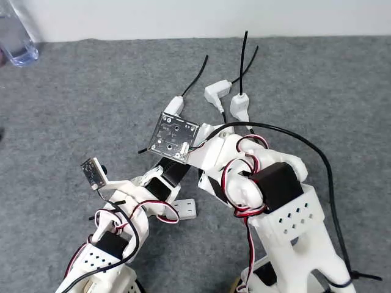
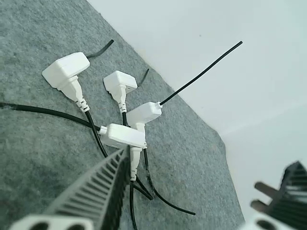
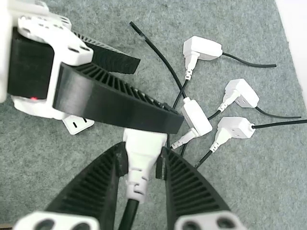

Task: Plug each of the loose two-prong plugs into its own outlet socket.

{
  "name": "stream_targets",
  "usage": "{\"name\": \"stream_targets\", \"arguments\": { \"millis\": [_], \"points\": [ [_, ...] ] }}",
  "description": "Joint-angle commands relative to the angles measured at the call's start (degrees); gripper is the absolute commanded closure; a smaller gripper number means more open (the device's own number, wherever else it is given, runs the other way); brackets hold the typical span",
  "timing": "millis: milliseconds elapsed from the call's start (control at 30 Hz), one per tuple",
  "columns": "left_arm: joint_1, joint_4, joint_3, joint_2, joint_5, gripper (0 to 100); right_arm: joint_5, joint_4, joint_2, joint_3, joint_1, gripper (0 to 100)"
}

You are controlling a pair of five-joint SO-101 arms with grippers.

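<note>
Two arms stand side by side on a grey carpet (image 1: 73, 110). The right gripper (image 3: 142, 151) is closed around a white plug (image 3: 140, 165). One black finger presses on each side of it. The plug's black cord runs back between the fingers. The plug is held just on the near side of a little bunch of cord ends. That bunch is about halfway along the far edge of the carpet. I cannot tell if the plug touches the carpet.

Four white cord ends lie in the bunch, each with a thin black cord. The first cord end (image 3: 202, 48) lies a little apart from the others. The second cord end (image 3: 242, 92) and the third cord end (image 3: 234, 127) lie close side by side. The fourth cord end (image 3: 196, 115) is the nearest one to the held plug, just beside it.

The left gripper (image 3: 158, 91) is open. Its two black fingers are spread wide, with nothing between them. Its long finger (image 3: 115, 103) lies across the front of the held plug.

A small white piece (image 1: 186, 207) with two dark spots lies on the carpet between the two arms, just beside the left gripper. Two metal prongs (image 2: 265, 196) show next to one finger of the left gripper. I cannot tell what they belong to.

A clear bottle (image 1: 17, 38) stands at the far left corner of the carpet. A thick black cable (image 1: 317, 159) loops over the right arm.
</note>
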Motion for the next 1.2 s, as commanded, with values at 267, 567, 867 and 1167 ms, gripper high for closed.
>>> {"name": "stream_targets", "arguments": {
  "millis": [267,567,867,1167],
  "points": [
    [3.1,2.3,0.5,0.4,-0.3,55,-0.5,-1.8,-2.1,-6.9,-1.0,99.1],
    [4.0,3.7,0.5,0.4,-0.2,55,-0.4,-1.9,-2.1,-6.9,-1.0,99.1],
    [6.2,5.4,0.5,0.3,-0.2,55,-0.4,-1.9,-2.1,-6.9,-1.0,99.1],
    [-8.1,-1.3,-1.6,0.2,-0.3,55,-0.2,-1.5,-1.5,-6.6,0.8,99.1]
  ]
}}
